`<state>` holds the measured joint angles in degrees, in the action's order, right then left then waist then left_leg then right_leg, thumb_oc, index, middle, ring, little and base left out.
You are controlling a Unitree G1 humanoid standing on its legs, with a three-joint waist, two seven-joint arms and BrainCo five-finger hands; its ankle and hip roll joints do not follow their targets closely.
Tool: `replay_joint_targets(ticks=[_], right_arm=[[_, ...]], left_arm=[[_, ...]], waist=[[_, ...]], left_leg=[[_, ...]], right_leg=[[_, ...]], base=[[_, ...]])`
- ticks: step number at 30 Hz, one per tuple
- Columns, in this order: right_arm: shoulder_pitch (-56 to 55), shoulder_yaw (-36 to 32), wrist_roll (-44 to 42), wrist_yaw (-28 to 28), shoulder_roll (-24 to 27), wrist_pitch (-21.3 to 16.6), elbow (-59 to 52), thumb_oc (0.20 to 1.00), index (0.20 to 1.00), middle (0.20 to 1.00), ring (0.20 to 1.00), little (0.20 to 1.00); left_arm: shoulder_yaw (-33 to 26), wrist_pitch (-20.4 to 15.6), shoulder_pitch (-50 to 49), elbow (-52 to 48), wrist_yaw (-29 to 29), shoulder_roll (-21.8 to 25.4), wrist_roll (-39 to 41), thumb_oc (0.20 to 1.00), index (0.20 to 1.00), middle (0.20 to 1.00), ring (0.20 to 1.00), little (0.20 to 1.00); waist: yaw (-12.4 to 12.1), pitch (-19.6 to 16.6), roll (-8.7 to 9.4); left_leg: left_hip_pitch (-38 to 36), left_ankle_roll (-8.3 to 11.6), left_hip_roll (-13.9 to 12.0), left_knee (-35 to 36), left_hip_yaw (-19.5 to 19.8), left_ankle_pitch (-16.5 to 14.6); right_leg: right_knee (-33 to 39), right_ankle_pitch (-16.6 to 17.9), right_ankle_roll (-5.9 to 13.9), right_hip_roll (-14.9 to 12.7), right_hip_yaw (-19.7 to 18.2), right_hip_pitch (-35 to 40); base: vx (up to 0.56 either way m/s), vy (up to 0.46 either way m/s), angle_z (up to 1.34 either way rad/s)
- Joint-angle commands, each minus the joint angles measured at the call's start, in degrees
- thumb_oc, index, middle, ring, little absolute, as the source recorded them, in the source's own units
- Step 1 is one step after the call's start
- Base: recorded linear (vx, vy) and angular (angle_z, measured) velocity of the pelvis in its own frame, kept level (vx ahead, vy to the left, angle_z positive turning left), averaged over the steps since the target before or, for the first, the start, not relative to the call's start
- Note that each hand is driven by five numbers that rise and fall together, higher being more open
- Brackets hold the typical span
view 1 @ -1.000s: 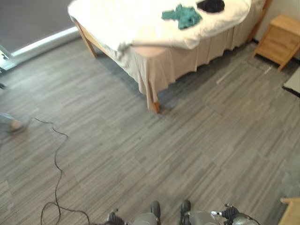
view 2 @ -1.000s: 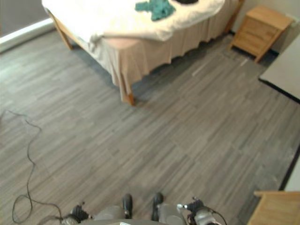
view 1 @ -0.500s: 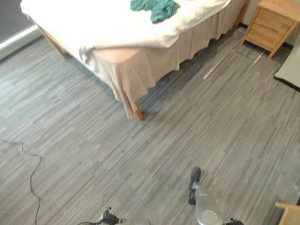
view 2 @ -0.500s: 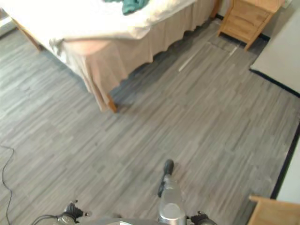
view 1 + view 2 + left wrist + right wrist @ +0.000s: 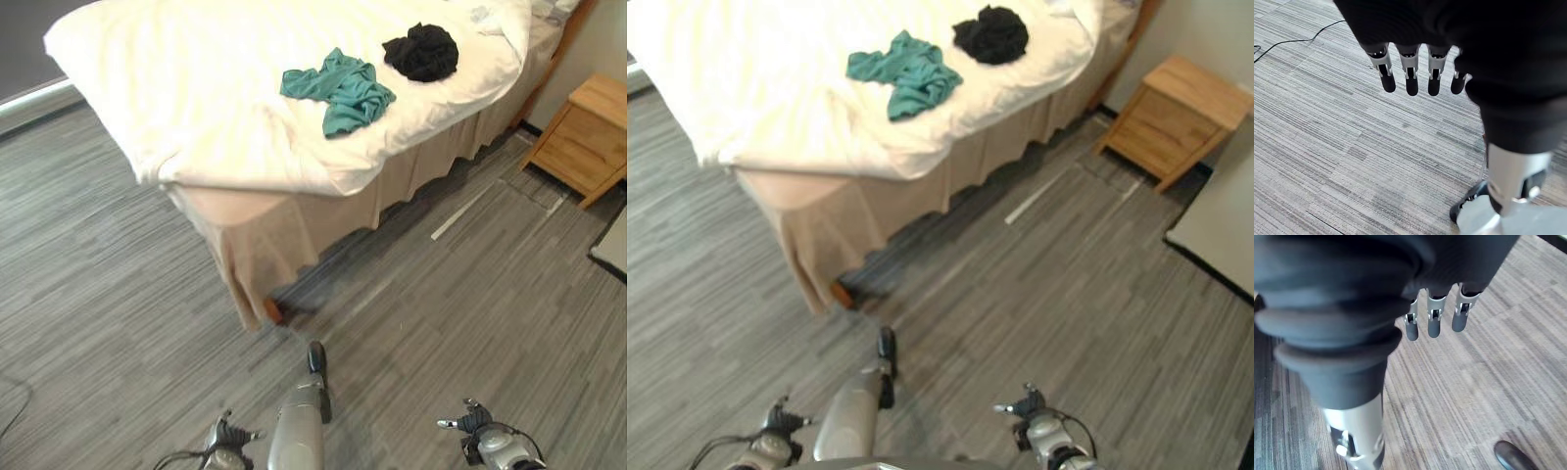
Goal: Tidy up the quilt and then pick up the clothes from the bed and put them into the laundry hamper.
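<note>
Head eyes overlook bed (image 5: 294, 117); wrist cams face floor (image 5: 1327, 147).

Two garments (image 5: 338, 90) (image 5: 421, 51) lie on the quilt (image 5: 196, 88), nightstand (image 5: 586, 137) to the bed's right

L hand (image 5: 1408, 73): silver fingers, black rounded tips, small dark slots in the silver part.
L cover (image 5: 1459, 34): black, ribbed, behind the fingers.
R hand (image 5: 1434, 318): silver fingers, dark grey tips.
R cover (image 5: 1332, 313): dark grey, thick rounded ribs.
</note>
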<state>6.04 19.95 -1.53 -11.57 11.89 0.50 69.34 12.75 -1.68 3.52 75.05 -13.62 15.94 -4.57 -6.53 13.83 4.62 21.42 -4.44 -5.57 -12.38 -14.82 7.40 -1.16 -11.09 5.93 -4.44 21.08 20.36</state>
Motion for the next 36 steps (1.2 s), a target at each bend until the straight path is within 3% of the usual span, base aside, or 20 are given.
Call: replay_joint_targets(ticks=[1,2,3,5,7,9,10,11,13,16,17,22,24,25,26,27,29,30,33,36], right_arm=[[1.2,-1.6,2.9,-0.3,0.1,0.1,-1.8,1.000,1.000,1.000,1.000,1.000],[1.7,-1.9,2.7,-0.1,-0.5,-0.1,-3.4,1.000,1.000,1.000,1.000,1.000],[1.8,-2.0,2.6,-0.1,-0.8,-0.1,-4.1,1.000,1.000,1.000,1.000,1.000],[2.0,-1.8,2.9,-0.4,-1.1,-0.2,-4.9,1.000,1.000,1.000,1.000,1.000],[1.9,-1.8,2.7,-0.6,-1.2,-0.2,-5.0,1.000,1.000,1.000,1.000,1.000],[2.0,-2.1,2.2,-0.7,-1.2,0.0,-4.8,1.000,1.000,1.000,1.000,1.000],[2.0,-2.2,1.8,-0.8,-1.1,0.1,-4.6,1.000,1.000,1.000,1.000,1.000],[1.5,-2.7,1.2,-0.5,-1.0,0.6,-3.2,1.000,1.000,1.000,1.000,1.000],[1.0,-3.0,1.5,-0.2,-0.9,0.8,-2.3,1.000,1.000,1.000,1.000,1.000],[0.9,-1.8,4.0,0.4,-1.3,1.5,-0.7,1.000,1.000,1.000,1.000,1.000],[1.6,-1.0,5.1,0.4,-0.7,1.3,-0.6,1.000,1.000,1.000,1.000,1.000],[3.5,-0.1,7.8,-0.6,2.1,1.3,-0.2,1.000,1.000,1.000,1.000,1.000],[3.4,-1.1,8.3,-1.7,3.2,1.4,-0.8,1.000,1.000,1.000,1.000,1.000],[2.5,-2.9,6.9,-2.9,3.9,0.8,-2.2,1.000,1.000,1.000,1.000,1.000],[2.5,-2.9,6.9,-2.9,4.0,0.8,-2.3,1.000,1.000,1.000,1.000,1.000],[0.7,-5.6,5.1,-3.9,4.3,1.0,-2.8,1.000,1.000,1.000,1.000,1.000],[-0.9,-7.0,4.7,-3.5,4.6,0.5,-2.9,1.000,1.000,1.000,1.000,1.000],[-2.8,-7.9,4.6,-2.2,4.7,0.0,-2.4,1.000,1.000,1.000,1.000,1.000],[-4.0,-7.3,5.6,-0.4,4.9,-0.4,-0.8,1.000,1.000,1.000,1.000,1.000],[-3.8,-6.7,6.7,1.0,5.0,-0.4,0.8,1.000,1.000,1.000,1.000,1.000]], left_arm=[[-0.3,0.9,3.7,-0.4,-0.6,2.3,0.8,1.000,1.000,1.000,1.000,1.000],[-1.0,1.3,3.7,0.1,-0.9,4.3,0.5,1.000,1.000,1.000,1.000,1.000],[-1.3,1.4,3.9,0.0,-1.1,4.7,0.9,1.000,1.000,1.000,1.000,1.000],[-2.4,1.2,3.9,-0.1,-1.6,5.9,1.7,1.000,1.000,1.000,1.000,1.000],[-2.3,0.8,4.3,-0.3,-1.9,6.2,2.0,1.000,1.000,1.000,1.000,1.000],[-1.9,0.3,4.9,-0.4,-2.1,6.2,2.3,1.000,1.000,1.000,1.000,1.000],[-1.6,0.1,5.6,-0.2,-2.5,6.1,2.6,1.000,1.000,1.000,1.000,1.000],[-1.4,0.0,6.3,0.1,-2.8,5.5,2.7,1.000,1.000,1.000,1.000,1.000],[-1.2,-0.3,6.3,0.3,-2.6,5.1,2.5,1.000,1.000,1.000,1.000,1.000],[-3.1,-0.8,4.5,1.2,-2.8,4.3,5.5,1.000,1.000,1.000,1.000,1.000],[-5.2,-1.5,3.1,1.5,-3.0,3.1,8.3,1.000,1.000,1.000,1.000,1.000],[-10.5,-4.1,1.9,-0.2,-4.1,1.5,18.0,1.000,1.000,1.000,1.000,1.000],[-13.2,-6.7,0.7,-4.5,-5.6,0.9,24.1,1.000,1.000,1.000,1.000,1.000],[-14.5,-9.2,-1.5,-16.1,-8.3,1.3,26.5,1.000,1.000,1.000,1.000,1.000],[-14.5,-9.1,-1.5,-16.2,-8.4,1.3,26.5,1.000,1.000,1.000,1.000,1.000],[-15.3,-11.0,-3.3,-31.9,-9.2,3.8,25.0,1.000,1.000,1.000,1.000,1.000],[-16.8,-11.7,-4.6,-41.7,-9.6,7.5,20.3,1.000,1.000,1.000,1.000,1.000],[-17.0,-12.7,-2.5,-49.0,-10.2,12.0,14.6,1.000,1.000,1.000,1.000,1.000],[-15.9,-13.6,0.7,-56.0,-9.7,16.8,7.9,1.000,1.000,1.000,1.000,1.000],[-9.6,-11.8,7.2,-61.4,-8.1,21.6,-1.8,1.000,1.000,1.000,1.000,1.000]], waist=[[-2.4,2.8,2.67],[-0.6,3.9,2.46],[0.1,4.0,1.48],[1.0,4.4,0.85],[1.8,4.7,0.95],[2.9,5.0,1.11],[4.0,5.0,1.25],[5.7,5.0,1.23],[5.6,4.3,1.65],[5.3,2.8,1.33],[4.6,2.4,0.30],[2.7,2.7,-1.44],[3.0,2.4,-1.85],[4.0,2.7,-2.35],[4.0,2.5,-2.29],[4.7,2.7,-3.42],[5.0,2.5,-4.33],[5.7,2.7,-4.98],[6.8,2.4,-5.42],[9.5,2.0,-5.67]], left_leg=[[-8.7,5.43,-0.5,3.9,-0.9,-5.6],[-13.0,3.77,-0.1,5.6,-0.5,-7.6],[-14.5,3.56,-1.0,7.3,0.4,-7.5],[-18.0,3.83,-1.5,10.2,2.3,-7.7],[-19.6,4.92,-1.3,11.1,4.7,-8.2],[-20.8,6.52,-1.1,11.0,7.8,-9.5],[-21.1,7.30,-1.0,11.1,10.3,-10.3],[-22.3,8.11,-1.1,11.0,14.1,-12.1],[-21.9,8.34,-0.7,10.7,15.0,-12.4],[-22.7,9.64,-2.0,11.6,18.1,-11.7],[-21.7,11.06,-3.7,12.3,20.2,-10.6],[-18.7,13.34,-5.9,14.2,22.2,-6.6],[-18.4,13.00,-5.8,13.3,18.7,-7.7],[-18.4,12.79,-5.8,9.6,12.6,-8.9],[-18.2,12.76,-5.7,9.6,12.7,-8.7],[-17.9,12.99,-6.1,9.6,8.5,-7.3],[-18.6,13.10,-5.8,10.8,8.8,-7.3],[-19.4,13.43,-6.3,11.9,7.6,-6.8],[-21.4,13.59,-6.3,13.3,7.2,-7.2],[-23.3,13.28,-5.8,14.0,5.6,-8.2]], right_leg=[[-12.6,4.6,3.87,-1.4,-2.2,-12.5],[-26.0,12.5,7.81,-4.8,-2.3,-19.0],[-30.7,14.1,8.16,-5.5,-2.2,-22.2],[-30.9,12.9,7.17,-8.3,-0.4,-25.6],[-22.2,11.4,5.71,-9.4,-0.4,-26.5],[-10.4,11.2,5.09,-10.2,-5.0,-26.9],[-5.0,12.1,5.50,-10.4,-10.7,-27.4],[-1.9,13.8,6.66,-10.5,-21.8,-28.1],[-0.8,13.6,6.78,-10.9,-23.2,-27.4],[-0.6,13.8,6.69,-10.7,-20.1,-26.1],[2.1,13.4,6.19,-9.5,-17.8,-24.6],[5.5,12.6,5.14,-8.2,-12.9,-22.4],[5.7,11.9,4.70,-8.8,-10.1,-21.7],[5.7,11.0,4.16,-9.1,-7.9,-20.9],[5.8,11.1,4.16,-9.1,-7.8,-21.1],[5.9,10.8,3.67,-8.8,-6.5,-20.9],[6.0,10.8,3.67,-8.1,-6.3,-20.4],[5.9,10.9,3.93,-8.4,-5.7,-20.1],[5.6,10.7,4.29,-8.7,-5.9,-19.4],[4.4,11.1,4.73,-9.2,-7.3,-20.0]], base=[[0.41,0.136,0.43],[0.34,0.120,0.61],[0.47,0.119,0.49],[0.36,-0.067,0.50],[0.38,-0.223,0.64],[0.41,-0.313,1.13],[0.54,-0.433,1.81],[0.43,-0.338,1.47],[0.26,-0.208,1.43],[0.27,-0.318,1.95],[0.17,-0.296,0.64],[0.04,-0.201,0.41],[-0.06,-0.082,0.57],[-0.07,-0.032,0.83],[-0.10,-0.001,0.83],[-0.02,0.030,0.68],[-0.01,0.030,0.53],[-0.02,0.024,0.14],[0.03,0.058,0.03],[0.03,0.069,-0.17]])
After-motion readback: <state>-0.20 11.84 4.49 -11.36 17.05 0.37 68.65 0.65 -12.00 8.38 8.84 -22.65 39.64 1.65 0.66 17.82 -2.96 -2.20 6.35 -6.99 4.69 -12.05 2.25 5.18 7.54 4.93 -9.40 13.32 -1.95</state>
